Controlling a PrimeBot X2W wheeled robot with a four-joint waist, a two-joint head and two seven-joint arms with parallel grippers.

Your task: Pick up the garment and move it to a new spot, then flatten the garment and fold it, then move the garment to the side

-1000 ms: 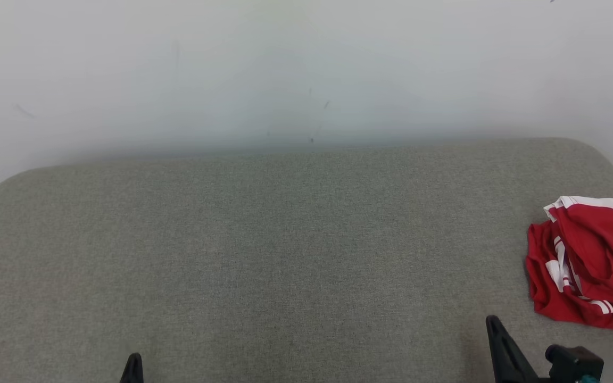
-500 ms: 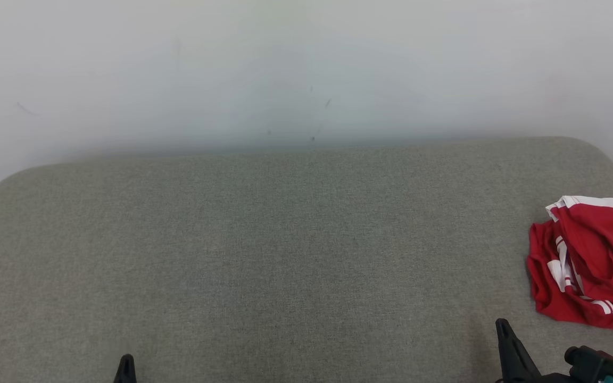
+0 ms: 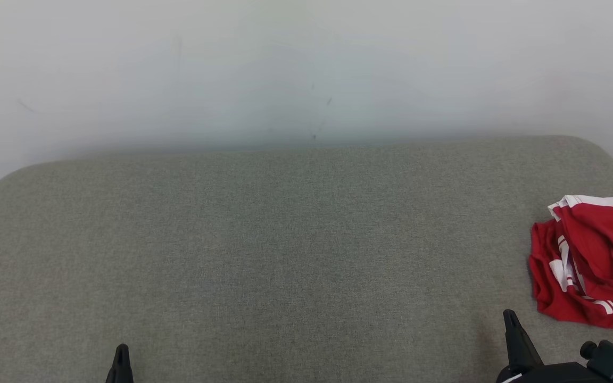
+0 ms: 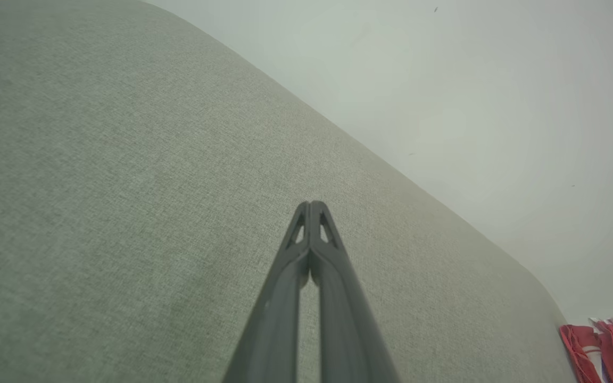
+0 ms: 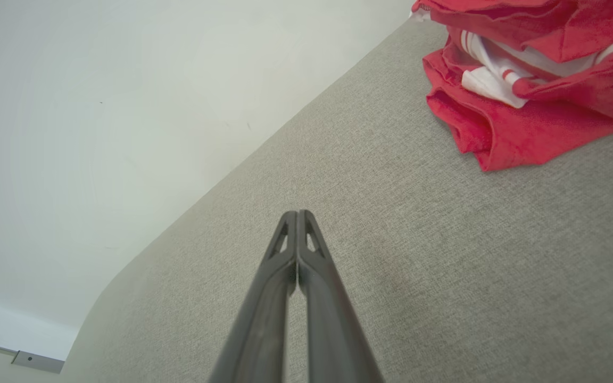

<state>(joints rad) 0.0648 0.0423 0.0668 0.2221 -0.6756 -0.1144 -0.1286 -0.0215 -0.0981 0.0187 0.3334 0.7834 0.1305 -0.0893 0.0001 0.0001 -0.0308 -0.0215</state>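
Note:
The garment [image 3: 594, 266] is a red piece with white stripes, bunched in a heap at the right edge of the grey fabric surface [image 3: 285, 255]. In the right wrist view the garment [image 5: 530, 85] lies at the upper right, apart from my right gripper [image 5: 297, 214], whose fingers are shut with nothing between them. From the head view my right gripper [image 3: 510, 315] pokes up at the lower right, just left of the heap. My left gripper [image 4: 311, 204] is shut and empty over bare fabric; its tip [image 3: 121, 351] shows at the lower left. The garment [image 4: 602, 348] sits far off in the left wrist view.
A plain white wall [image 3: 306, 69] runs directly behind the grey surface. The surface has rounded far corners [image 3: 599, 149]. A dark knob on my right wrist [image 3: 604, 357] shows at the bottom right corner.
Both gripper tips have slid a little outward in the head view, the left one leftward and the right one rightward. The garment has stayed where it was.

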